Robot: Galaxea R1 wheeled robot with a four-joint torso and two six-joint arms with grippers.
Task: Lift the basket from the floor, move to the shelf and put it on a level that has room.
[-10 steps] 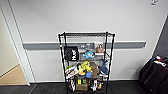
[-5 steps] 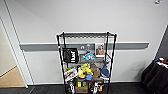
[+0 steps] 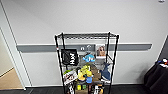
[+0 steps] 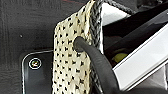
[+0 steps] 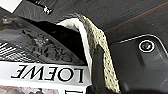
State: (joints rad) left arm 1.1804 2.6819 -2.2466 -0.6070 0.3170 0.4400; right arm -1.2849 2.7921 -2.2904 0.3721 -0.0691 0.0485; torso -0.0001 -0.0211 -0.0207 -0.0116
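The shelf (image 3: 86, 65), a black wire rack, stands straight ahead against the white wall. Its top level (image 3: 87, 35) is a bare wire grid; the tiers below are packed with toys, boxes and pictures. The basket (image 4: 70, 62) shows close up in the left wrist view, cream-and-dark weave with a dark rim, hanging above the floor (image 4: 25, 25). My left gripper (image 4: 96, 62) is shut on its dark handle. In the right wrist view the basket (image 5: 100, 40) shows its other rim and pale lining, with my right gripper (image 5: 96, 72) shut on the dark handle. A white lettered box (image 5: 50, 73) lies inside.
A grey rail (image 3: 37, 47) runs along the wall behind the rack. At the left an open doorway (image 3: 7, 80) shows pale flooring. A dark bulky thing (image 3: 157, 75) stands at the right edge. Dark carpet (image 3: 45, 90) lies in front of the rack.
The whole head picture has shifted: the rack now looks slightly larger and nearer, and the dark thing on the right has slid toward the edge. The camera has moved closer.
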